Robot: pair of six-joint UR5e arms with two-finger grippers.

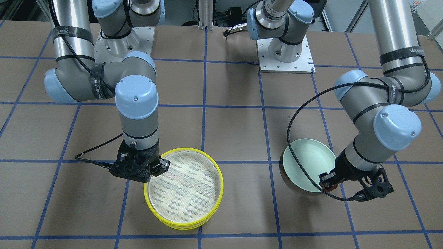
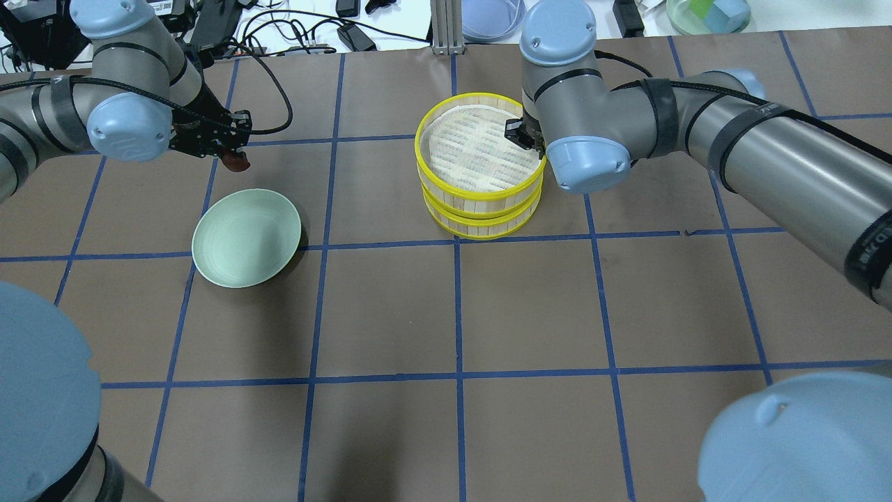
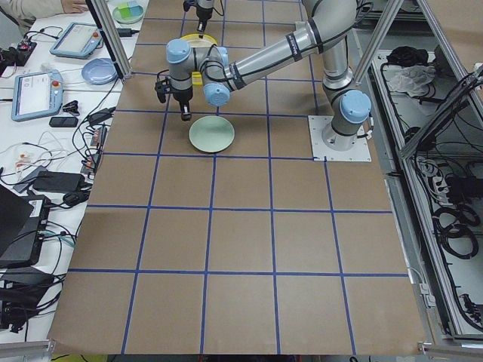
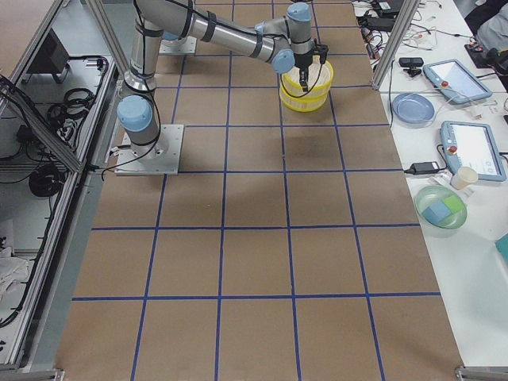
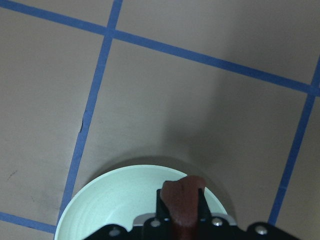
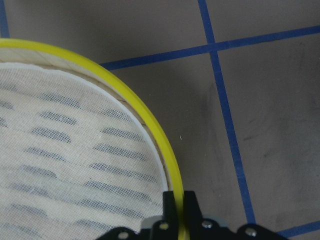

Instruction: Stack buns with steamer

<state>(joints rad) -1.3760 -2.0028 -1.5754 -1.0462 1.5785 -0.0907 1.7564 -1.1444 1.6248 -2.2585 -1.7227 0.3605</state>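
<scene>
left hand (image 2: 235, 155): clamped on the brown bun (image 5: 182, 197), a finger on each side, bun tip poking out past the fingertips
brown bun: small, dark reddish, held up off the worktop (image 2: 529, 307) at the plate's (image 2: 244, 237) rim on the side away from the robot (wrist view has it overlapping the rim, overhead has it just past it, so over or beside I cannot tell)
plate: pale green, round, sits on the worktop on the robot's left side, well apart from the steamer stack
right hand (image 6: 179, 212): pinched on the yellow rim of the top tray (image 2: 481, 197), one finger inside the wall and one outside, on the stack's right side as the robot sees it
top tray: sits on the lower tray (image 2: 484, 222), walls close to flush, two tiers
liner (image 1: 187, 188): white with grey dashes, covers the top tray's floor
lower tray: on the worktop, only its translucent wall and yellow rim show under the top one
stack position: near the worktop's middle, over a line of blue tape (image 2: 458, 307), towards the side away from the robot
worktop: brown, gridded with blue tape
</scene>
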